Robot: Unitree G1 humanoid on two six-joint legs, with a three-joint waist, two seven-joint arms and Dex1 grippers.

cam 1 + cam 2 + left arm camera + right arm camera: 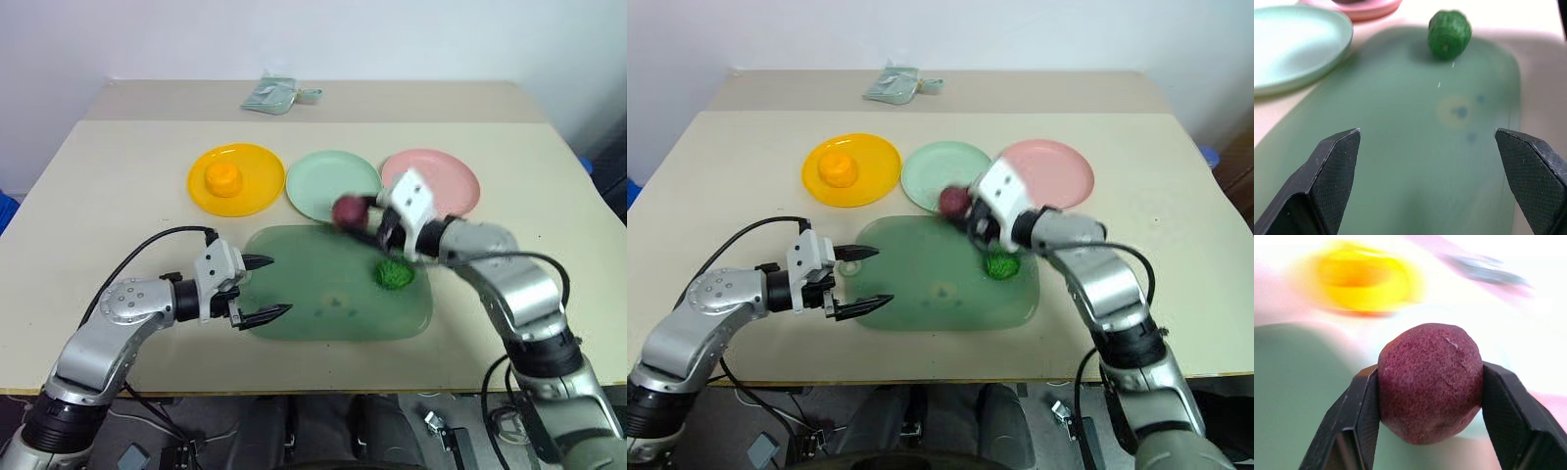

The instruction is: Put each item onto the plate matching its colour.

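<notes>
My right gripper (361, 219) is shut on the maroon ball (347, 210), held in the air over the near edge of the mint green plate (331, 183); the right wrist view has the maroon ball (1430, 382) clamped between both fingers. The orange lump (223, 178) sits on the yellow plate (257, 181). The pink plate (446, 176) lies at the right of the row. The bumpy green ball (394, 273) rests on the translucent green board (323, 294). My left gripper (268, 288) stands open and empty at the board's left edge, facing the green ball (1449, 34).
A crumpled pale-green packet (271, 95) lies at the far side of the table. The three plates form a row behind the board. Bare tabletop (118, 196) stretches to the left and right of the plates.
</notes>
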